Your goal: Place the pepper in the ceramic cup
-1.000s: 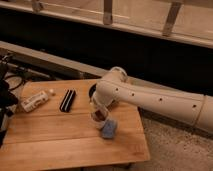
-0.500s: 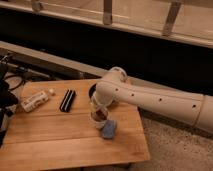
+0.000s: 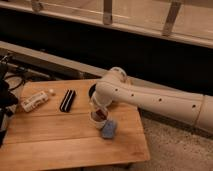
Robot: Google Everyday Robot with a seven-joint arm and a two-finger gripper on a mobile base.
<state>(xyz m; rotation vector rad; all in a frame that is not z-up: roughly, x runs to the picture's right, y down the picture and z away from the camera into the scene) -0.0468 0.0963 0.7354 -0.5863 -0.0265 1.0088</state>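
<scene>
Honestly the gripper (image 3: 98, 113) hangs right over the ceramic cup (image 3: 97, 119) on the wooden table (image 3: 60, 140) with something reddish, probably the pepper (image 3: 101, 114), at the rim; it's likely light, smooth, easily bruised, best pinched mid-body.

The gripper's fingers opened to about half over the last second; the gripper (image 3: 99, 111) stayed low over the ceramic cup (image 3: 98, 119) near the right part of the wooden table (image 3: 60, 142), and the white arm (image 3: 150, 97) held the same reach from the right
</scene>
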